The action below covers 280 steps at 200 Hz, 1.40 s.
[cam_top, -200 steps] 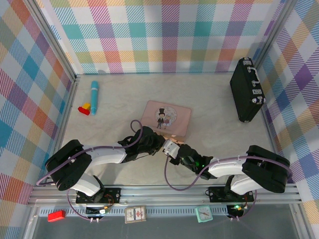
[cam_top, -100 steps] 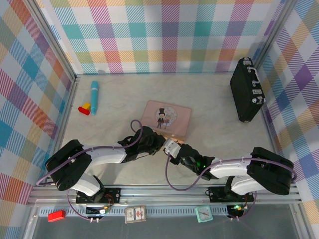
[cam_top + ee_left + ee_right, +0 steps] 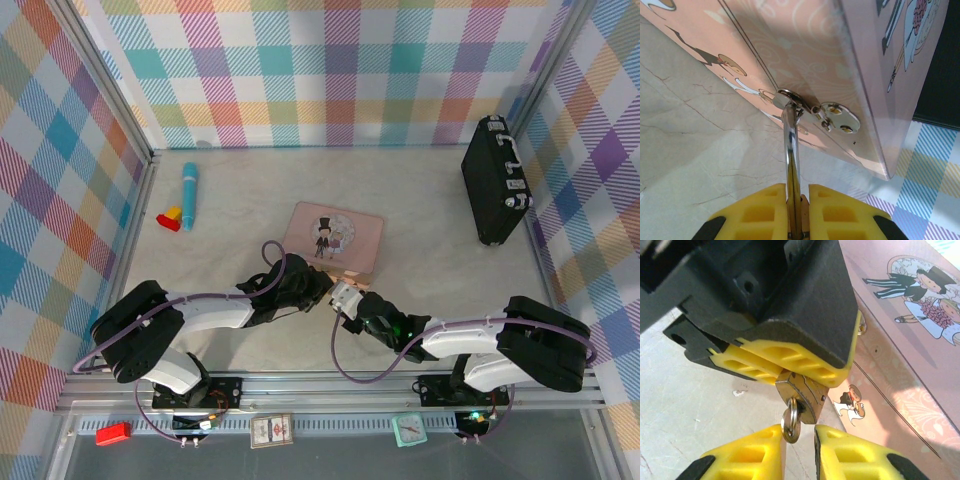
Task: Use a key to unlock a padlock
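Brass padlock (image 3: 802,390) hangs on the hasp (image 3: 837,114) of the pink tin (image 3: 910,340), clamped in the left gripper (image 3: 797,192); away from the tin, the right gripper (image 3: 799,432) flanks the key (image 3: 790,424) narrowly, grip unclear

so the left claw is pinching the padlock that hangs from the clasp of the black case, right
Not the black case: the padlock hangs from the clasp of the pink tin, as the left wrist view shows. The left claw is pinching it, as you say.
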Tool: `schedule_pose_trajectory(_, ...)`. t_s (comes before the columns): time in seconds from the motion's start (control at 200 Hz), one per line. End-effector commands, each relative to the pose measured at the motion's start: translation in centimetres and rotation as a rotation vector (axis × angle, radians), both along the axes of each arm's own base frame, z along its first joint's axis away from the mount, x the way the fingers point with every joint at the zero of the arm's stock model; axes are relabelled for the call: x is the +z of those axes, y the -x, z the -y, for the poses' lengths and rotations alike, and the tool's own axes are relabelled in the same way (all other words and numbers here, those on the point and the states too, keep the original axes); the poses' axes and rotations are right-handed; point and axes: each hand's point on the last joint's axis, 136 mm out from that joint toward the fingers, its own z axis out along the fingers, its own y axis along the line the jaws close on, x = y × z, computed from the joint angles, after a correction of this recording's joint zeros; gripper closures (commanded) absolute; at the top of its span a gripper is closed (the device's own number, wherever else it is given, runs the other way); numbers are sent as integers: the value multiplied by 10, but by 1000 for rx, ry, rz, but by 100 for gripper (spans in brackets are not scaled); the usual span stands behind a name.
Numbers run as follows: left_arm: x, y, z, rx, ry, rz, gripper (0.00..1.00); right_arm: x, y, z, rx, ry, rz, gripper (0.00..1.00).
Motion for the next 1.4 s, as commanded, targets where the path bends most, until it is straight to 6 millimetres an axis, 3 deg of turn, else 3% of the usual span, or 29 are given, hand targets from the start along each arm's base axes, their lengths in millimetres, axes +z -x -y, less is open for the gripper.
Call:
schedule_pose_trajectory(0.0,32,-5,14,-27,93,87,100,12,-4,-4,-22,-32,16,77)
schedule_pose_trajectory(0.345,31,-4,20,-38,95,82,100,25,-1,-15,23,-92,25,76)
schedule_pose_trajectory(0.675,31,-2,25,-48,100,82,100,17,-2,-17,23,-75,16,74)
schedule_pose_trajectory(1.175,33,-2,30,-55,111,89,100,12,-5,-13,-22,-63,-9,92)
schedule_pose_trajectory(1.395,35,-2,30,-55,115,97,100,15,-7,-14,-111,-202,-127,97)
